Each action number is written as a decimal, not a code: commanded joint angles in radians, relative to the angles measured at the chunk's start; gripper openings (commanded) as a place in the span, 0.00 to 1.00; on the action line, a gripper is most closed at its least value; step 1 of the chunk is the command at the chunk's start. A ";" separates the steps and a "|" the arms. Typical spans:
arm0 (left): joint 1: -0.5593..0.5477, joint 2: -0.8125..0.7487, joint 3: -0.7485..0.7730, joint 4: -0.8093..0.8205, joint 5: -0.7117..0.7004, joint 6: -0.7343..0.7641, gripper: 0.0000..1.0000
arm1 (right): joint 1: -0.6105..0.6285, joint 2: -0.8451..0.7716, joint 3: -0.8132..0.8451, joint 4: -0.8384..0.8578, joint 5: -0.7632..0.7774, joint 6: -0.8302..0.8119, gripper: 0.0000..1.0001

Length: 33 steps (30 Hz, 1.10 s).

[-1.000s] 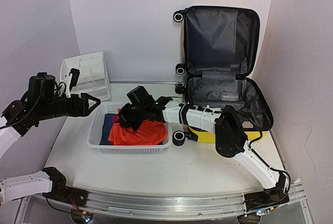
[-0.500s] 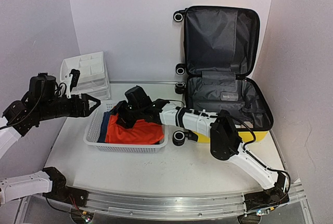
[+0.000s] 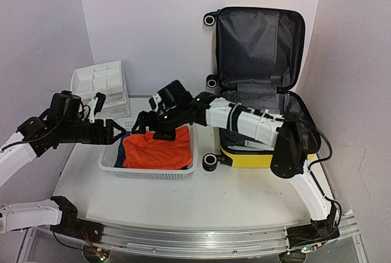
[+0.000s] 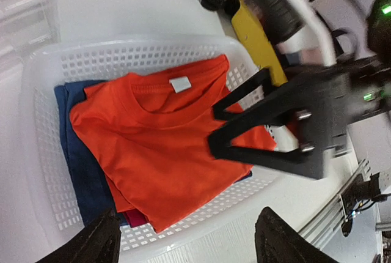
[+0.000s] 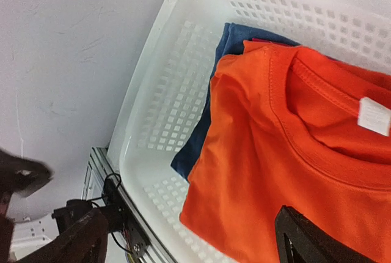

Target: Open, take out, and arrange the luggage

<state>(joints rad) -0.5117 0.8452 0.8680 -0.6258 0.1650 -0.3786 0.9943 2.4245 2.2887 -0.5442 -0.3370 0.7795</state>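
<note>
On the right of the bench [image 3: 214, 196]: luggage [image 3: 259, 61], lying open, lid upright against the back wall, yellow shell down. Just left of it: white mesh basket [image 3: 110, 164], with an orange shirt [image 3: 156, 153] spread over a blue garment [image 4: 73, 153]. Above the shirt: right hand [image 4: 214, 129], released, fingers spread wide, gripping nothing. By the basket's left rim: left hand [image 3: 117, 133], likewise released and empty. Behind the basket: white drawer unit [image 3: 101, 85].

luggage [image 3: 256, 43]: 1 | white mesh basket [image 3: 146, 172]: 1 | drawer unit [image 3: 101, 82]: 1 | orange T-shirt [image 3: 156, 153]: 1 | blue garment [image 4: 85, 171]: 1
</note>
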 commanded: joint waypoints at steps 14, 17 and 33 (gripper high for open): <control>-0.004 0.520 0.114 0.090 0.198 0.053 0.23 | -0.030 -0.183 -0.208 -0.367 0.001 -0.394 0.11; -0.010 0.589 0.102 0.089 0.211 0.070 0.21 | -0.022 -0.158 -0.211 -0.426 0.056 -0.416 0.10; -0.011 0.609 -0.012 0.036 0.118 0.044 0.26 | 0.013 -0.151 -0.299 -0.493 0.291 -0.434 0.26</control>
<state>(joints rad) -0.5240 1.5078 0.8410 -0.5396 0.3023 -0.3408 1.0183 2.2780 1.9755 -0.9508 -0.1253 0.3626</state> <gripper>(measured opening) 0.237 0.233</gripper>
